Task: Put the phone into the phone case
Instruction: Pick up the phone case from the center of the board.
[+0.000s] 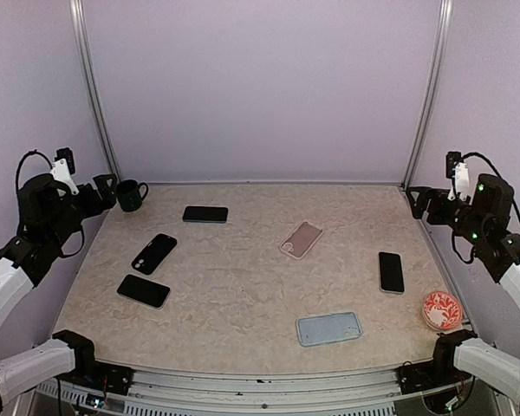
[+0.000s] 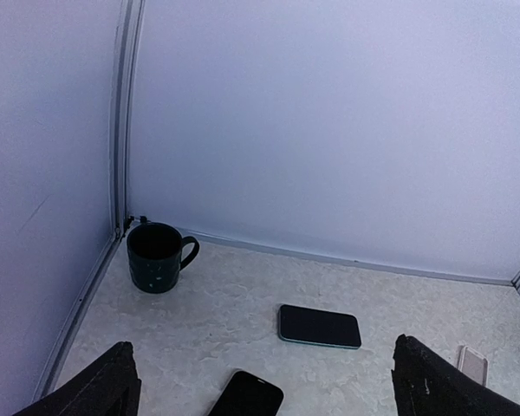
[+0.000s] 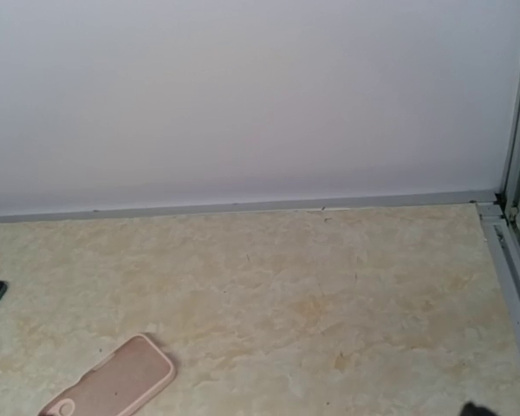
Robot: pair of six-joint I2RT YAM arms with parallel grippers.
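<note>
Blue case (image 1: pixel 328 328): nearest item, front right of the table (image 1: pixel 243 286); lies flat, long axis left-right.
Red dish (image 1: pixel 441 309): right of the blue case, near the edge.
Phones, left group (image 1: pixel 144 290) (image 1: pixel 154 253): flat, long axes diagonal.
Right phone (image 1: pixel 391 271): flat, long axis near-far.
Pink case (image 1: pixel 301 239): mid-table, flat, long axis diagonal, far end to the right.
Far phone (image 1: pixel 205 213): flat, long axis left-right.
Mug (image 1: pixel 131 195): far left corner, upright.
Left gripper (image 1: pixel 106 184): released, jaws wide, holding nothing, raised by the mug.
Right gripper (image 1: pixel 419 203): released, empty, raised at the far right edge.
</note>
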